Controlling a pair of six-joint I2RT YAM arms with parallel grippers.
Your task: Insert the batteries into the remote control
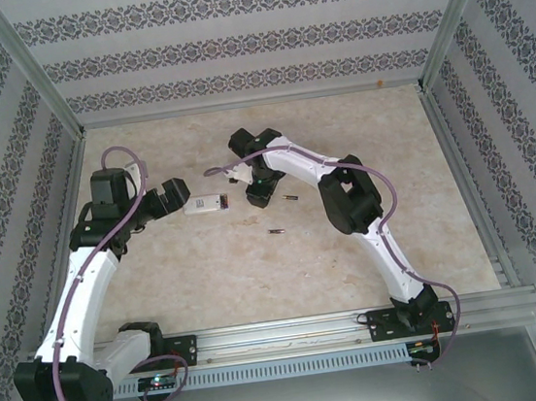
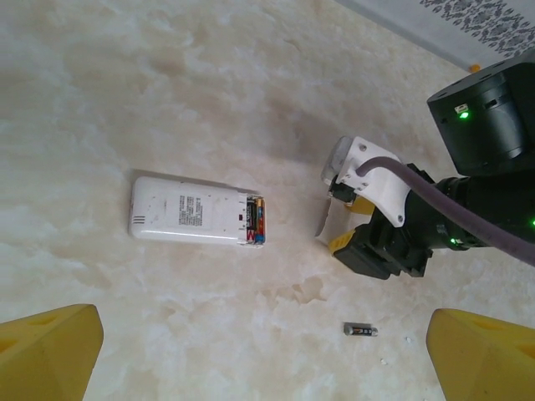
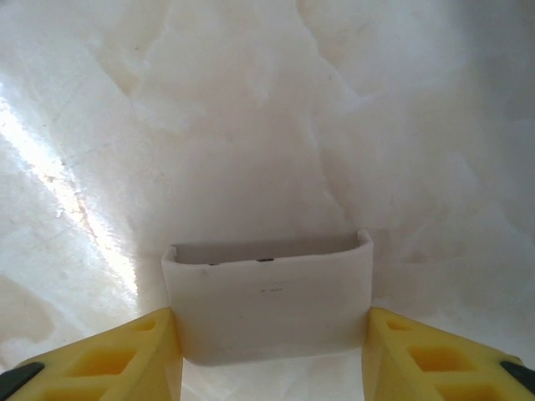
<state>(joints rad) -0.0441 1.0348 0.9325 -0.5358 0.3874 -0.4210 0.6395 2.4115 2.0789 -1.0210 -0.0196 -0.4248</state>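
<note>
Pale marbled desk (image 1: 258, 280); over it, left tool (image 2: 266, 355) with yellow fingers (image 2: 50, 351) spread wide; right tool (image 3: 267, 355) pinched on a small white cover (image 3: 267, 305), low over the desk; white remote (image 2: 188, 219) flat on the desk between both tools, batteries (image 2: 257, 222) seated in its open end compartment; two more batteries (image 2: 360, 330) loose on the desk, near the right tool.

Remote (image 1: 205, 205): bare table beyond and nearer, free passage. Left side: left gripper (image 1: 176, 194) close, jaws wide. Right side: right gripper (image 2: 338, 238) blocks, clamping cover (image 3: 267, 296). Battery (image 1: 290, 198) further right, second battery (image 1: 276, 231) nearer.
</note>
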